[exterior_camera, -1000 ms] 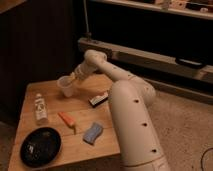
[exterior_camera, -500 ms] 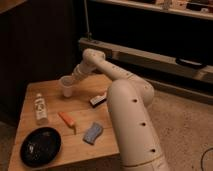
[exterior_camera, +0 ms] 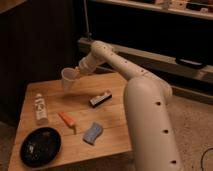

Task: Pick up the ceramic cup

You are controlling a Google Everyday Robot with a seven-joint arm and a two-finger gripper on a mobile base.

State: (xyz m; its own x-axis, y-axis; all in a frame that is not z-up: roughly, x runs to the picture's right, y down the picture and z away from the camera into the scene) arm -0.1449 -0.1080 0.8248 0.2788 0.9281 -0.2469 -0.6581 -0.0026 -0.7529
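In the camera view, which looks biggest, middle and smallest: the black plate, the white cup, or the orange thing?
1. The round black plate looks biggest, though it sits nearest the camera.
2. The small white ceramic cup, off the wooden table at the gripper.
3. The small orange object. It looks close to the cup in size, so that order is unsure.

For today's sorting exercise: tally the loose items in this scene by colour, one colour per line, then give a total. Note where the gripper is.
White: 1, the cup, at the gripper above the table's far edge
Clear with white label: 1, bottle
Black: 2, plate and brush
Orange: 1, carrot-like piece
Blue: 1, sponge
Total: 6
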